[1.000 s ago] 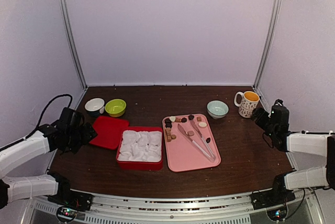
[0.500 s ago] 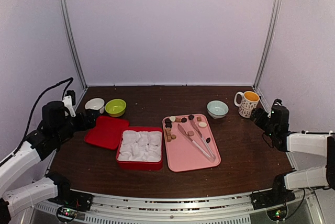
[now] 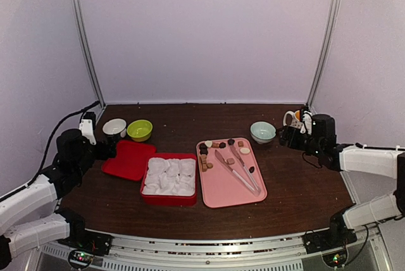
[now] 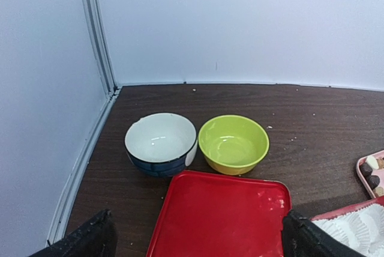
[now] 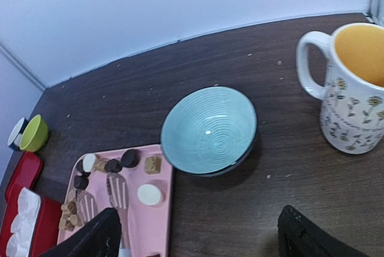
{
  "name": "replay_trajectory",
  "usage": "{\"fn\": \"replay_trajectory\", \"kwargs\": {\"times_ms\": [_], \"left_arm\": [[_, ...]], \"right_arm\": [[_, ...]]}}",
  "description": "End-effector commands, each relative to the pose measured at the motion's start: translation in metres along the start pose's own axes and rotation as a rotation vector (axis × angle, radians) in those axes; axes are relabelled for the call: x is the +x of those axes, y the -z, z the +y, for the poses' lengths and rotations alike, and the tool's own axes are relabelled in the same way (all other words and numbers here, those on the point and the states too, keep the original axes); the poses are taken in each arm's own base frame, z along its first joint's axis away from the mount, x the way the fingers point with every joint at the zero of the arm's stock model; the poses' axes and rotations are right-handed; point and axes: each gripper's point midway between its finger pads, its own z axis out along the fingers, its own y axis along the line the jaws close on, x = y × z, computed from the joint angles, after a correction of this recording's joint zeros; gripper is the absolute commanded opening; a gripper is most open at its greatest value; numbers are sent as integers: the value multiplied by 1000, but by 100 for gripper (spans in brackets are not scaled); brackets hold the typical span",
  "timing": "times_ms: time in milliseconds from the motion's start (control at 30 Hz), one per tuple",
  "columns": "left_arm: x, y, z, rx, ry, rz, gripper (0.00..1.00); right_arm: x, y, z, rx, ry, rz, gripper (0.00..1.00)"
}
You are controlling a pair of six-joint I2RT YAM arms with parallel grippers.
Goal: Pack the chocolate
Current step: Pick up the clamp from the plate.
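Resting on flat pink rectangular plastic tray (image 3: 221, 190): small brown, dark and cream chocolate pieces (image 3: 204, 151), scattered at its far end. Left gripper (image 4: 195, 242): fingers wide apart. Right gripper (image 5: 198, 236): fingers apart too.

A dark brown wooden surface (image 3: 190, 122) is sitting inside a small booth. A plain, pale wall (image 3: 202, 30) is standing along its far edge. Two more pale walls are closing in the left side (image 3: 38, 49) and the right side (image 3: 373, 49). A thin silver post is rising from the far left corner (image 3: 85, 43), and another is rising from the far right corner (image 3: 326, 40). A grey metal rail (image 3: 209, 252) is running along the near edge. Soft, even light is falling on everything, making the walls look a little purple. Tiny pale specks (image 5: 279, 62) are lying here and there on the wood.
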Motion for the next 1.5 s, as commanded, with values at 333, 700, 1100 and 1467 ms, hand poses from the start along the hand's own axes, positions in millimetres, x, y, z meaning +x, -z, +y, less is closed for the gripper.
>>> {"fn": "replay_trajectory", "kwargs": {"times_ms": [333,700,1100,1467], "left_arm": [[-11,4,-12,81,-68,-74,98],[-16,8,9,-41,-149,-112,98],[-14,4,0,15,-115,-93,98],[-7,9,-8,72,-96,-71,98]], "right_arm": [[130,5,89,-127,469,485,89],[176,-10,97,59,695,586,88],[187,-17,112,-10,630,599,54],[189,-29,122,-13,602,601,58]]}}
